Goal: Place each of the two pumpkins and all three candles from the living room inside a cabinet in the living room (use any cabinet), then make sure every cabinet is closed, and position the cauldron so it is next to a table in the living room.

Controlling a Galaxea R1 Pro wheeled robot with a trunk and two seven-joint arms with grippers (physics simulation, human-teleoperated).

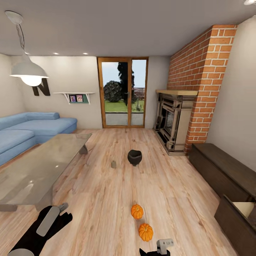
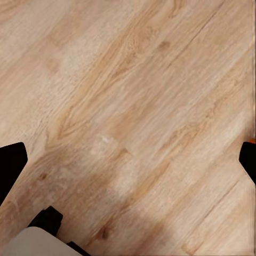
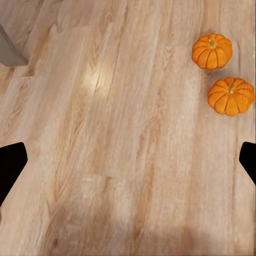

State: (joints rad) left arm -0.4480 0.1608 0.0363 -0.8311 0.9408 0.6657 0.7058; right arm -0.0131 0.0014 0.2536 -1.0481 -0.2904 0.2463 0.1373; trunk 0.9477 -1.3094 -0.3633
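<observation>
Two orange pumpkins (image 1: pixel 137 211) (image 1: pixel 145 232) lie close together on the wood floor just ahead of me; the right wrist view shows both pumpkins (image 3: pixel 212 51) (image 3: pixel 231 96) too. The black cauldron (image 1: pixel 134 157) stands on the floor further ahead, with a small grey candle-like stub (image 1: pixel 113 164) to its left. The glass-topped table (image 1: pixel 35 167) is on the left. Along the right wall runs the dark cabinet (image 1: pixel 220 170), its nearest drawer (image 1: pixel 243 209) pulled out and pale inside. My left gripper (image 1: pixel 58 209) (image 2: pixel 128 162) and right gripper (image 1: pixel 164 244) (image 3: pixel 128 165) hang open over bare floor, holding nothing.
A blue sofa (image 1: pixel 28 128) sits behind the table on the left. A stone fireplace (image 1: pixel 176 121) against a brick chimney stands at the right, beyond the cabinet. A glass door (image 1: pixel 123 92) closes the far wall. Open floor runs between table and cabinet.
</observation>
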